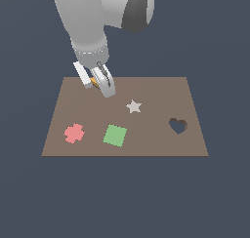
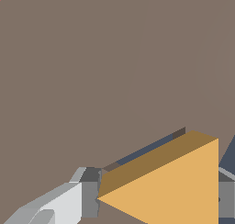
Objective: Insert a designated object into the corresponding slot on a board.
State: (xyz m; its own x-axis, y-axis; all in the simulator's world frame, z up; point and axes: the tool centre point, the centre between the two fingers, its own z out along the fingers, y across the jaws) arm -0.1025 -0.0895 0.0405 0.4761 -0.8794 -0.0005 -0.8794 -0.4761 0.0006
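Between gripper [image 1: 99, 82] fingers: orange triangular block [image 2: 174, 191], clamped, slightly above board [image 1: 156, 90]. Slot edge directly beneath block. Risk: rotational mismatch, corner catching, jamming.

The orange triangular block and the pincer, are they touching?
Touching. In the wrist view the pincer has its fingers pressed against both sides of the orange triangular block.

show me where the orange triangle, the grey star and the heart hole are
orange triangle [image 2: 183, 186]: wrist view, on its broad flat face.
grey star [image 1: 133, 106]: exterior view, on its centre.
heart hole [image 1: 178, 126]: exterior view, on its dark middle.
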